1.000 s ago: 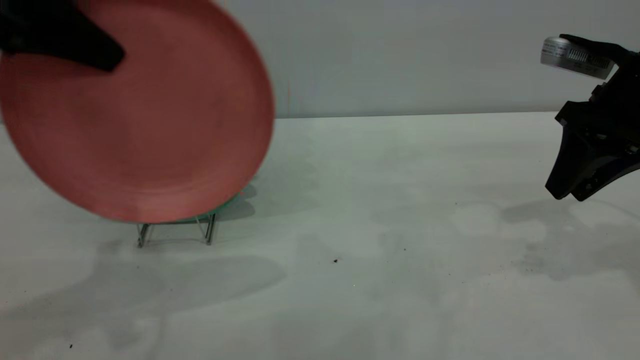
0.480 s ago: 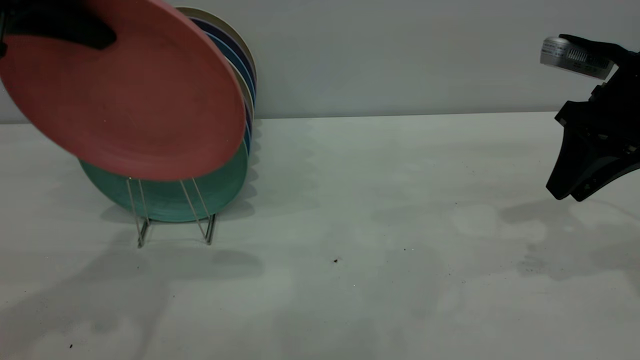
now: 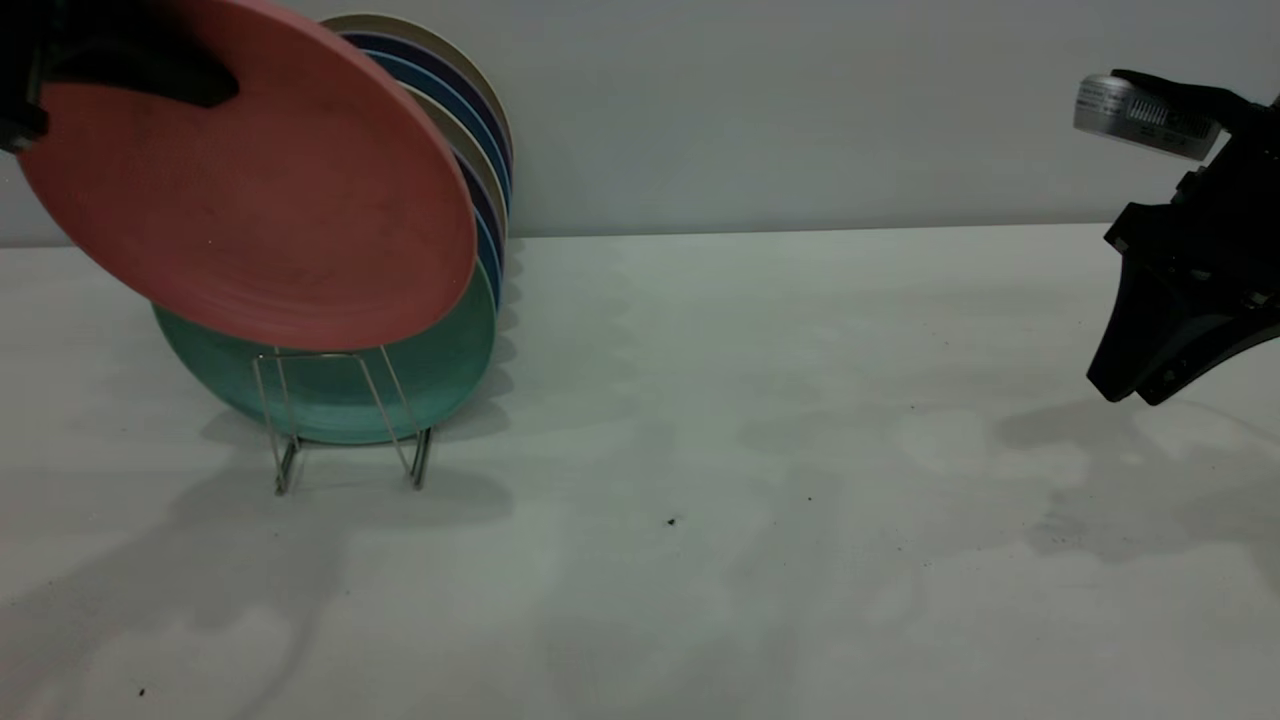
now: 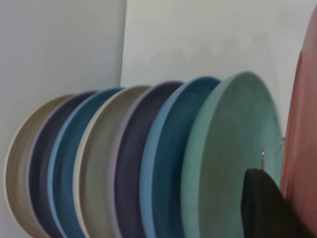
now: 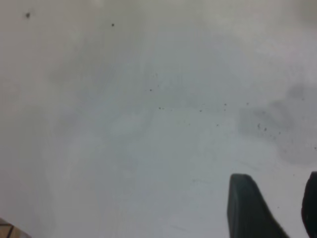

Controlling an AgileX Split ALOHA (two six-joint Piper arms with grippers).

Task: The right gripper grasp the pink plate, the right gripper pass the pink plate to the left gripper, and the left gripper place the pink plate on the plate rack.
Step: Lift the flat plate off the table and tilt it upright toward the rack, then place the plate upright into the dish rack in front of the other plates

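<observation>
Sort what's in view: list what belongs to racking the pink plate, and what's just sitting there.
Belongs to the job:
- pink plate
- left gripper, shut on its upper rim
- plate rack

Just there:
- teal plate
- blue, purple and beige plates behind it
- right gripper, open, empty, hanging above the table

Pink plate above rack front, table left; right hand far right

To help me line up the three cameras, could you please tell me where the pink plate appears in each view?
Exterior view: the pink plate fills the upper left, tilted, held at its top edge by the left pincer, above the plate rack.
Left wrist view: a pink strip along the right edge.
Right wrist view: not in it.
Shared landmark: the teal-green plate, directly behind the pink one.
</observation>
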